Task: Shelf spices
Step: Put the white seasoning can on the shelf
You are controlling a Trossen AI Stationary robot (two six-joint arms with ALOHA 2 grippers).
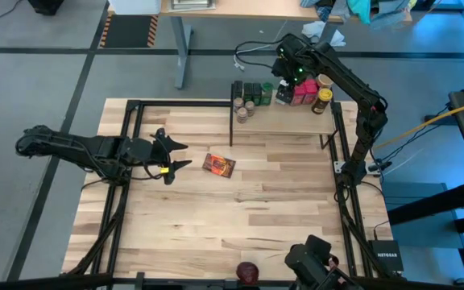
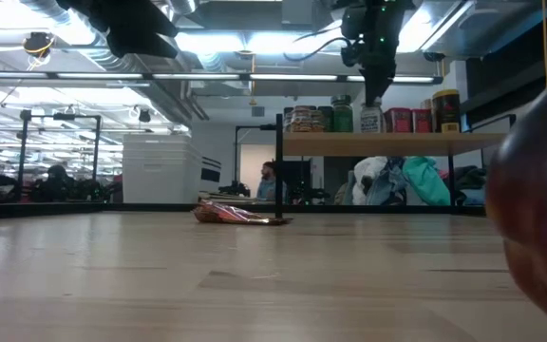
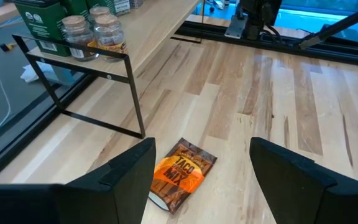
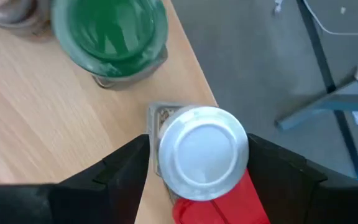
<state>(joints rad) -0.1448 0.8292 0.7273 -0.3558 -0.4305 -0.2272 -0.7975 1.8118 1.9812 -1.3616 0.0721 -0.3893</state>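
The shelf [image 1: 288, 119] stands at the table's far edge, its board on black posts [image 3: 135, 99]. On it several spices stand in a row: dark jars [image 1: 252, 93], a green-lidded jar [image 4: 110, 34], pink-red boxes [image 1: 303, 95] and tan-lidded jars [image 3: 107, 31]. My right gripper [image 4: 197, 146] hangs open over the shelf, pointing down, one finger on either side of a white-capped bottle [image 4: 202, 152]. In the low view its tips [image 2: 376, 95] end just above that cap. An orange-red taco mix packet [image 1: 218, 164] lies flat on the tabletop. My left gripper [image 3: 202, 146] hovers open left of it.
A dark red round object [image 1: 248, 271] sits at the table's near edge and blocks the right of the low view [image 2: 539, 209]. Black frame rails [image 1: 123, 201] run along both table sides. A person [image 2: 268, 179] stands far off in the room.
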